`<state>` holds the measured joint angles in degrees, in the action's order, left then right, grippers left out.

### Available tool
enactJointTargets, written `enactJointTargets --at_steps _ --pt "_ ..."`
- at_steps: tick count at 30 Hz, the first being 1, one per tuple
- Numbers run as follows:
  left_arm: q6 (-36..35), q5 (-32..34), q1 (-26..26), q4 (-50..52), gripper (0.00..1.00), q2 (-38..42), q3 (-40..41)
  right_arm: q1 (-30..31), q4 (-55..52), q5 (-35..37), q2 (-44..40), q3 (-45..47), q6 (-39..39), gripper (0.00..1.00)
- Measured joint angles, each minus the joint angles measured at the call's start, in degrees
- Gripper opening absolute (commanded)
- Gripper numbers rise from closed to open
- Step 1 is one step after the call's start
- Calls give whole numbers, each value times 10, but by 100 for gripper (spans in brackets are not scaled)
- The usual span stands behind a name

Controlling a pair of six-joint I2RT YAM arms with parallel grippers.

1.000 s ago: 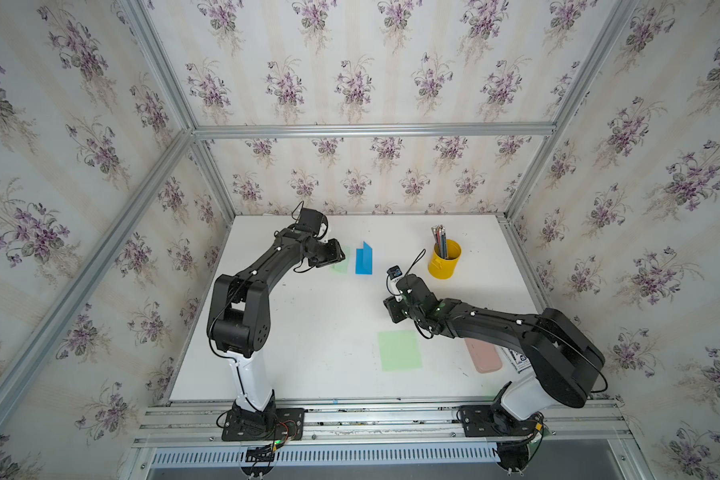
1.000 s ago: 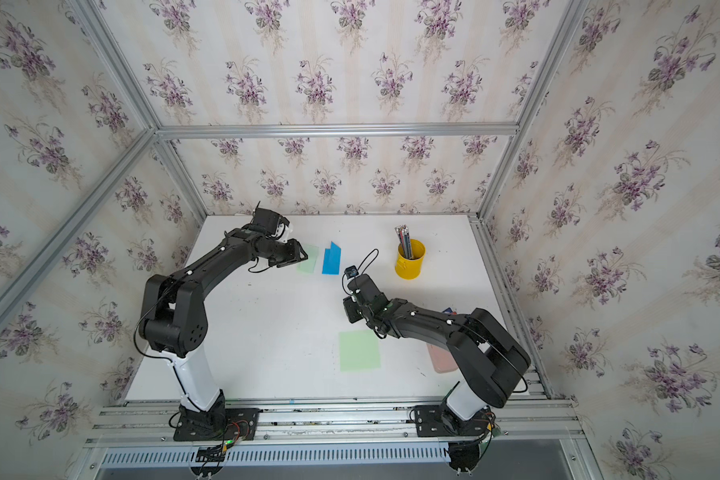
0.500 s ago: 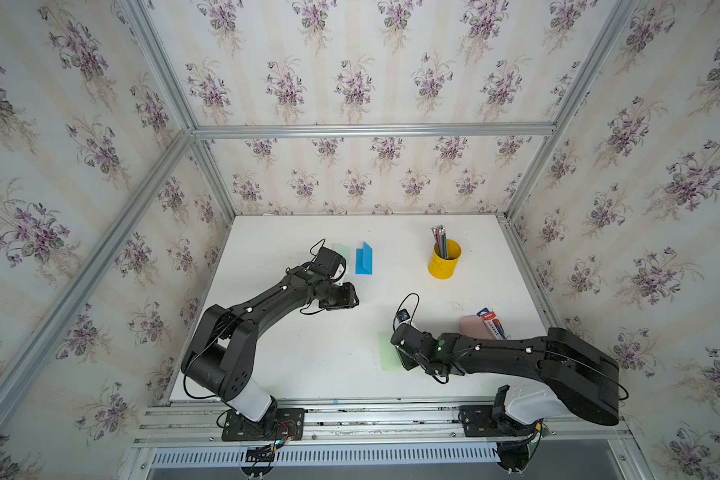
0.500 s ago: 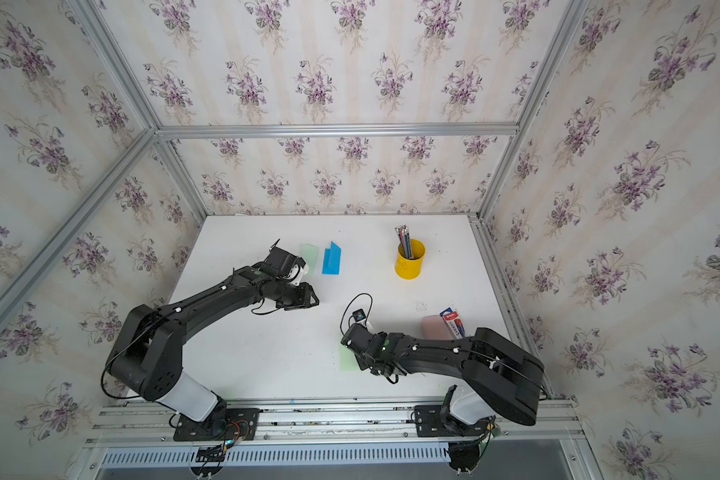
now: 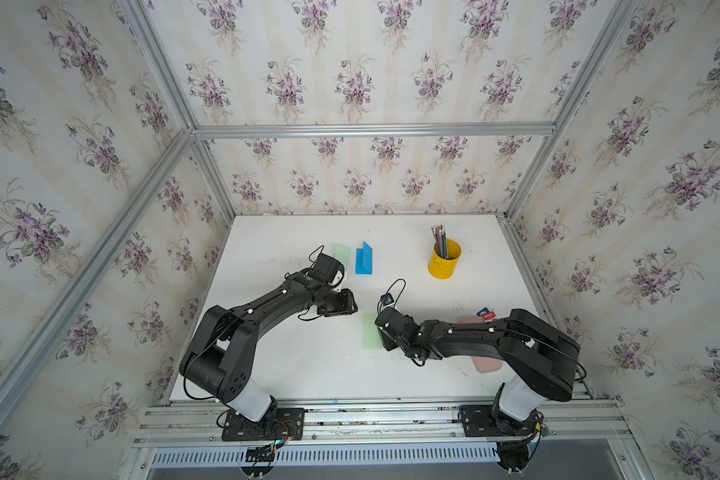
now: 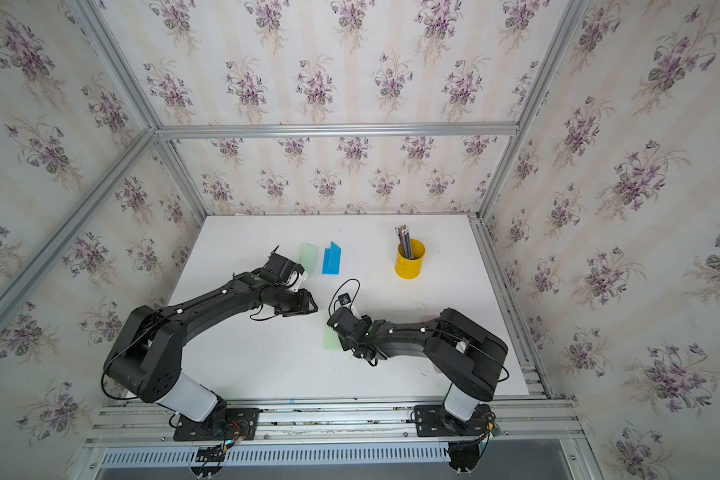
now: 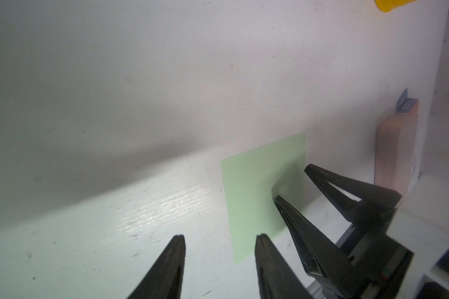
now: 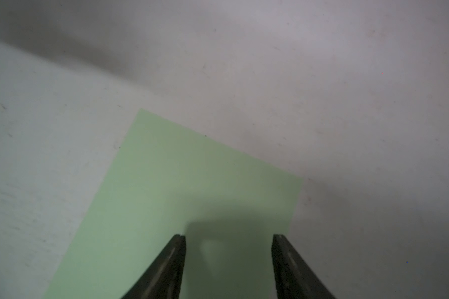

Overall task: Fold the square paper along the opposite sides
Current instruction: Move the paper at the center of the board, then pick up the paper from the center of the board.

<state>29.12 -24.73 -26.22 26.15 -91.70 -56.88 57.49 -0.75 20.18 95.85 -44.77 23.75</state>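
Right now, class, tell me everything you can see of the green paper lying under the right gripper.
The green paper is a thin, matte, pale green square sheet, lying flat and unfolded on the white table, with no crease showing. The right gripper stands over one side of it, jaws open; whether its tips touch the sheet cannot be told. The left gripper, also open, is near one corner, apart from it. Nothing else is seen touching it.

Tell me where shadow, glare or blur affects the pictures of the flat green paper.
Left wrist view: glare shines on the white table, a broad shadow darkens it farther off, and the right claw shadows the flat green paper. Right wrist view: dim, soft, with the claw's shadow on the paper. Both top views: even light, sharp, no glare on the paper.
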Motion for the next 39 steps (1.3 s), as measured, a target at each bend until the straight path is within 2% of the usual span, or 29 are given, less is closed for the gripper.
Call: enactJointTargets --at_steps 3,6,11,16,22,29,39 --pt "1 -7 0 1 49 -12 -7 -13 10 -17 -24 -25 -17 62" --pt "4 -11 0 4 52 -21 -19 -16 26 -35 -79 -10 -27 64" --pt "10 -10 -12 24 54 -37 -34 -20 48 -66 -164 92 -9 70" --pt "10 -7 -33 44 59 -70 -58 -20 70 -97 -189 166 16 72" --pt "10 1 -54 54 61 -116 -84 -20 132 -128 -155 205 17 72" --pt "10 3 -67 58 62 -157 -106 -22 259 -173 -81 196 3 71" --pt "10 11 -68 61 59 -161 -108 -22 293 -226 -27 156 -28 70"
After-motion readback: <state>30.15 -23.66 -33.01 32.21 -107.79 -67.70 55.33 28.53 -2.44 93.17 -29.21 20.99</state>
